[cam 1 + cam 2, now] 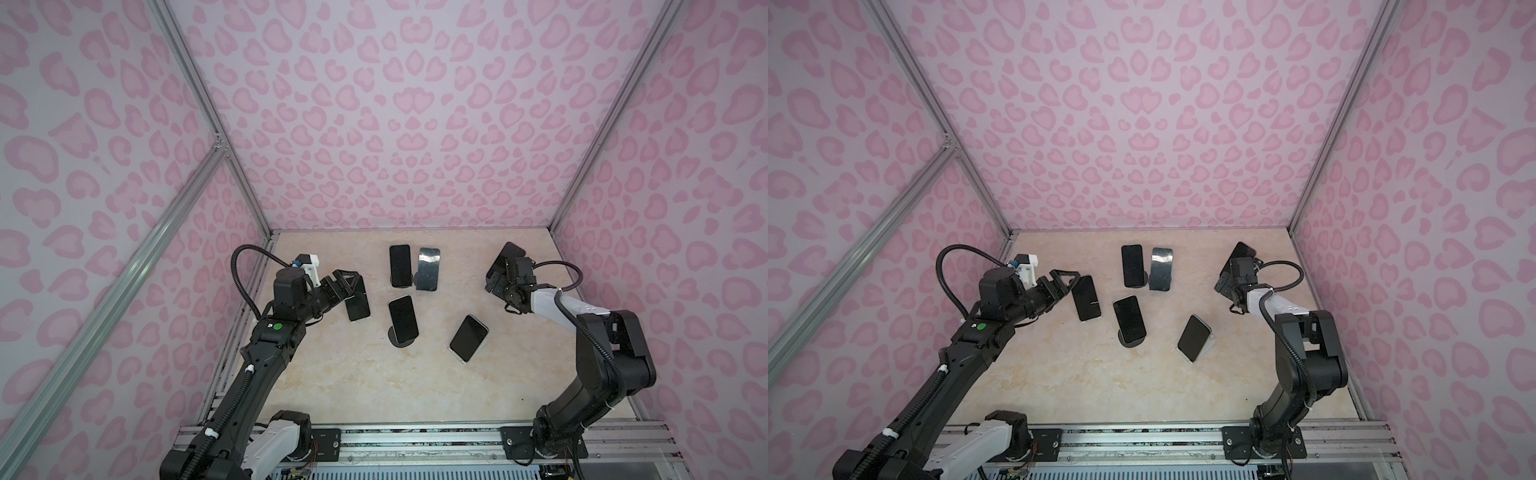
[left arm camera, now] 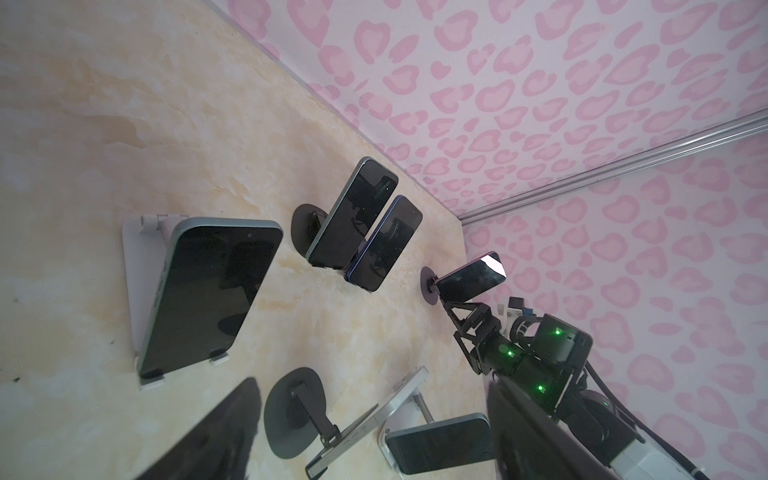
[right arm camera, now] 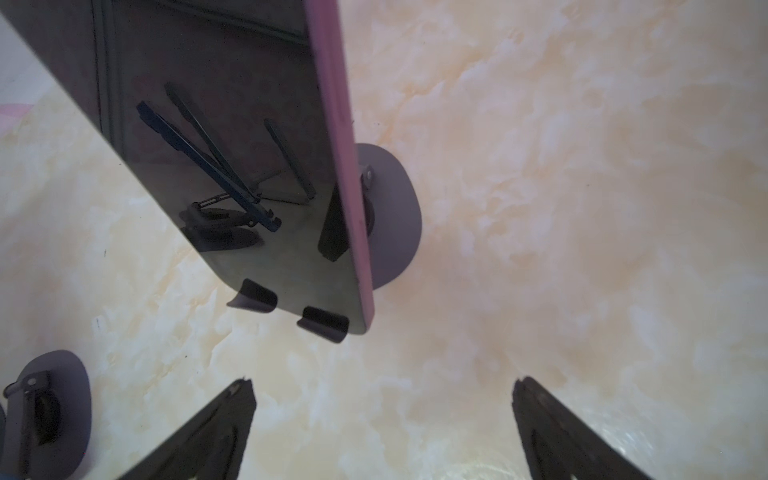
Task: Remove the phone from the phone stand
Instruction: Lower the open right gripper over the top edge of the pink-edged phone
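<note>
Cream, stone-look table (image 1: 353, 382) — we count six phones on stands on it. Both grippers are spread wide and hold nothing: the left gripper (image 1: 1068, 284) is far across from the round stand (image 3: 395, 216), and the right gripper (image 3: 382, 382) is just in front of it. We think the right one should slide its fingers (image 3: 232, 415) to the two long sides of the pink-edged phone (image 3: 249, 166), squeeze softly, then lift it up over the two little hooks (image 3: 322, 324) — pulling forward could tip the stand. The phone leans on that round stand, just ahead of the fingers, not yet between them.
</note>
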